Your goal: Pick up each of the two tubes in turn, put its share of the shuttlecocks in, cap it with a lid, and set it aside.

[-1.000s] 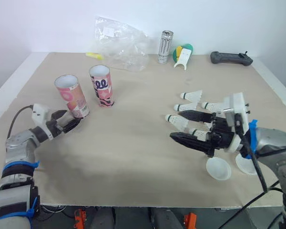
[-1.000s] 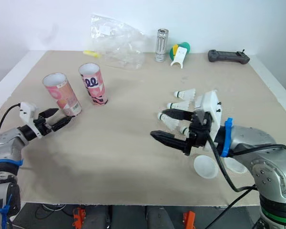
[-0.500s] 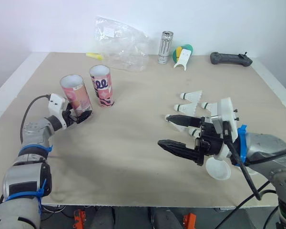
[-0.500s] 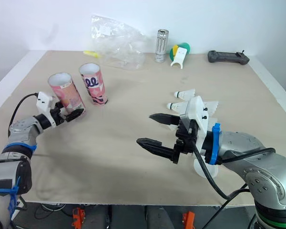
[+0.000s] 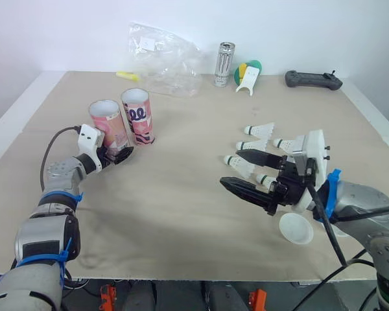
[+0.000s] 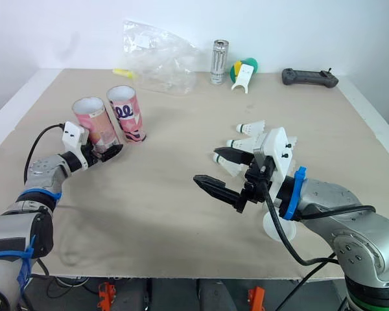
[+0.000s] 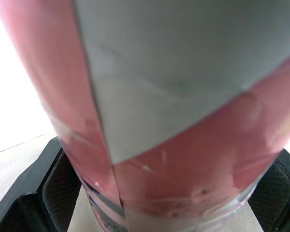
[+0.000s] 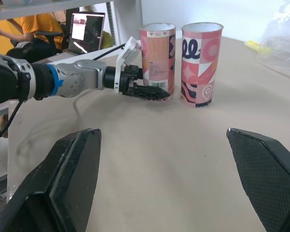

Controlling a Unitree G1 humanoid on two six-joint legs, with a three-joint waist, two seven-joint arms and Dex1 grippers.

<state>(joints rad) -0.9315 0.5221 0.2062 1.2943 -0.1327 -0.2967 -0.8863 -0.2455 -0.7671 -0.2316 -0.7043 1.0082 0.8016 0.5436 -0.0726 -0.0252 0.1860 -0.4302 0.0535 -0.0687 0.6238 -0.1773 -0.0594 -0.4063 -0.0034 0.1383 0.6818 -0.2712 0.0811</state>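
On the beige worktop (image 5: 181,214), as seen from beside the robot:

1. Left tube (image 5: 108,125): pink printed cardboard, upright, open mouth up, on the robot's left side of the worktop. The left hand (image 5: 115,155) grasps it at the base, with one black finger pad (image 7: 63,193) on each side of the tube wall.
2. Right tube (image 5: 137,116): same pattern, upright, open mouth up. It stands just beside the left tube, and I cannot tell whether the two touch.
3. Shuttlecocks, white, lying loose on the robot's right side: one farthest back (image 5: 260,129), one nearer (image 5: 253,146), one beside the right hand's upper finger (image 5: 236,164), one by the wrist housing (image 5: 289,142), and one partly hidden under the fingers (image 5: 266,179).
4. Lid (image 5: 296,228): white disc, flat on the worktop near the front edge, just below the right forearm.
5. Right hand (image 6: 205,165): released, its two fingers spread wide and holding nothing. It is raised over the worktop at the edge of the shuttlecock group and points toward the tubes.
6. Along the back edge sit a crumpled clear plastic bag (image 5: 165,58), a silver can (image 5: 225,64) standing upright, a green, yellow and white object (image 5: 249,74), and a black controller (image 5: 313,80).
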